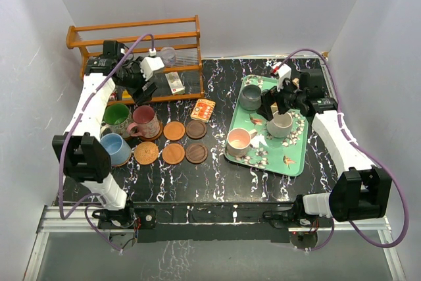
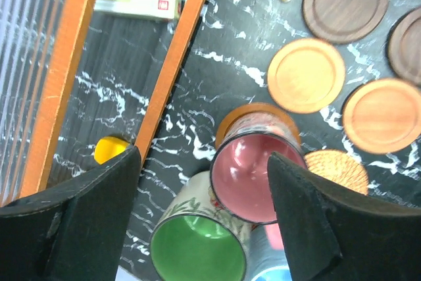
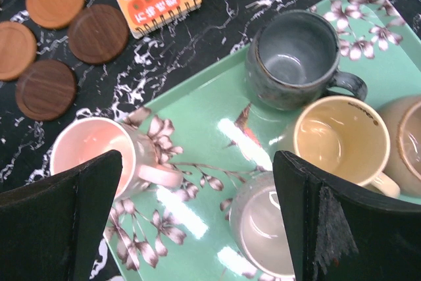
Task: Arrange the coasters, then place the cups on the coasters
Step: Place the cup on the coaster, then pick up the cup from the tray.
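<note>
The left gripper [image 2: 204, 156] jaws stood released above the maroon ceramic mug [image 2: 253, 176] on its round wooden coaster [image 2: 243, 111], the right gripper [image 3: 197, 162] jaws wide and empty, so a finger [image 2: 309, 222] brushing the rim might tip it.

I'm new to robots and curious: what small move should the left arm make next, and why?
Probably lift the left gripper straight up: its jaws stand open, and the maroon mug below already sits on a coaster, so nothing gets knocked.
</note>
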